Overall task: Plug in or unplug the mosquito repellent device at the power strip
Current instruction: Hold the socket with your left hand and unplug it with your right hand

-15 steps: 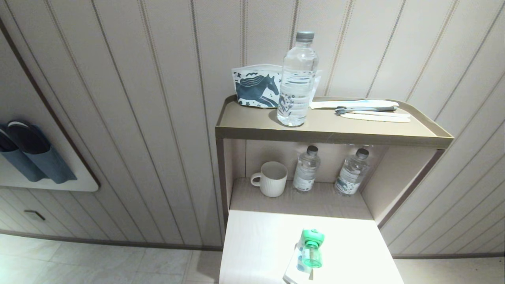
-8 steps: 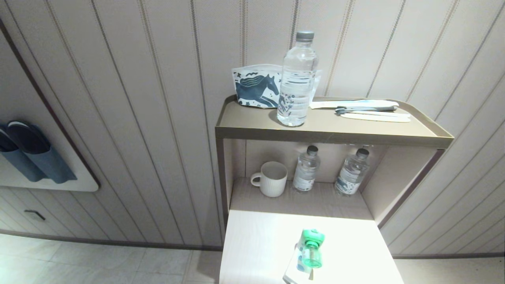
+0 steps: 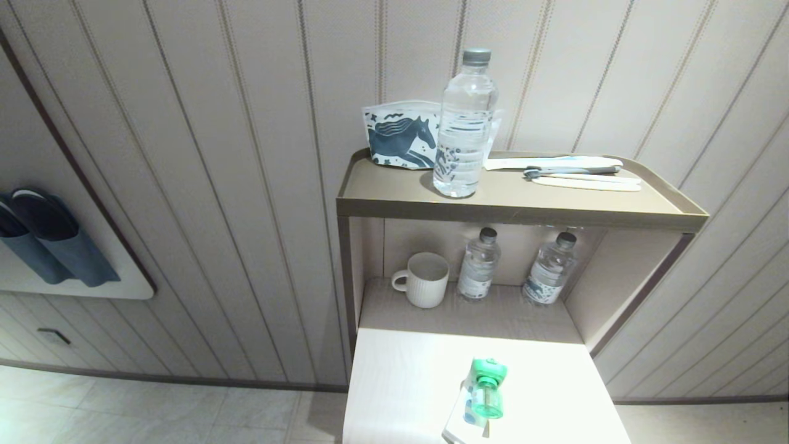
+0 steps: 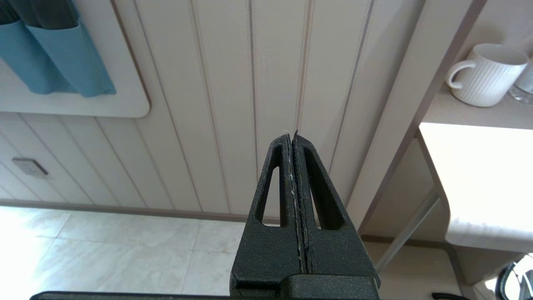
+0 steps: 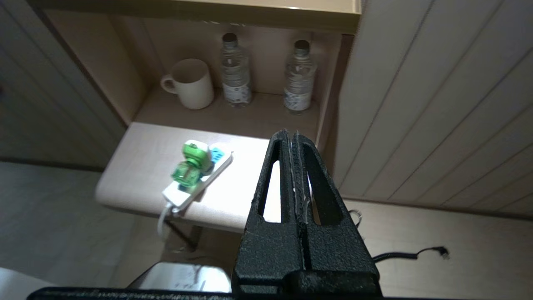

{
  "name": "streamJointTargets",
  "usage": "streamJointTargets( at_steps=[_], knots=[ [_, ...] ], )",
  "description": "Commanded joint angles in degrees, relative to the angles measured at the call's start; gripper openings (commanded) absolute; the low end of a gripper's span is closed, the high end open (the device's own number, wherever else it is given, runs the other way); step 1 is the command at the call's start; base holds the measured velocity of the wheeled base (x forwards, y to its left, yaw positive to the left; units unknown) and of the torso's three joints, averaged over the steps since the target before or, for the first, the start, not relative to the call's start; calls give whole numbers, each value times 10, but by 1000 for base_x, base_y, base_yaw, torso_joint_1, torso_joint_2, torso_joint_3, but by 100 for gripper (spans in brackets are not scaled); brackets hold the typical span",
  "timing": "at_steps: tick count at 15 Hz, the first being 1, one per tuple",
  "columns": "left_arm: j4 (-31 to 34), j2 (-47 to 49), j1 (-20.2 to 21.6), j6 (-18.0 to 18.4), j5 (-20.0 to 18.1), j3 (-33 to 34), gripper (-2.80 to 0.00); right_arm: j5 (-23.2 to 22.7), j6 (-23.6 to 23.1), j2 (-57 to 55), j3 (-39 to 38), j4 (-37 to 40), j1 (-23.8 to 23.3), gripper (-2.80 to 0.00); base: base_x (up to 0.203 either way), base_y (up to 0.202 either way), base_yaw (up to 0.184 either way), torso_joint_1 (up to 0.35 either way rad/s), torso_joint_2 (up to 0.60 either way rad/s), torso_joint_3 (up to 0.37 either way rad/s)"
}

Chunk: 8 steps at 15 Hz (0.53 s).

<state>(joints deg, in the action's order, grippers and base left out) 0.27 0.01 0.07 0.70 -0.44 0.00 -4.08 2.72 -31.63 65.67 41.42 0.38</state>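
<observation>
Both grippers closed and empty, mosquito repellent device seemingly plugged into power strip, unmoved

Left claw closed, empty; right claw closed, empty.

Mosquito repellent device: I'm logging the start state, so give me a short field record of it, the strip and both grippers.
device: mosquito repellent device, on the power strip, apparently plugged in
strip: on the pale tabletop, cord hanging over the front edge
left gripper: shut, empty, off to the table's left side
right gripper: shut, empty, clear of the device
behind: mug on the lower shelf
</observation>
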Motion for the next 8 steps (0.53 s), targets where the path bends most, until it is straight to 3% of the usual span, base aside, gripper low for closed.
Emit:
streamJointTargets(
  at_steps=[1, 4, 8],
  knots=[
    [0, 0, 0, 0, 0, 0, -280, -24, 16, -176, 137, 108, 3, -280, 0, 0, 0, 0, 0, 0],
    [0, 0, 0, 0, 0, 0, -280, -89, 49, -382, 354, 341, 41, -280, 0, 0, 0, 0, 0, 0],
    [0, 0, 0, 0, 0, 0, -280, -135, 93, -564, 440, 464, 205, -280, 0, 0, 0, 0, 0, 0]
  ],
)
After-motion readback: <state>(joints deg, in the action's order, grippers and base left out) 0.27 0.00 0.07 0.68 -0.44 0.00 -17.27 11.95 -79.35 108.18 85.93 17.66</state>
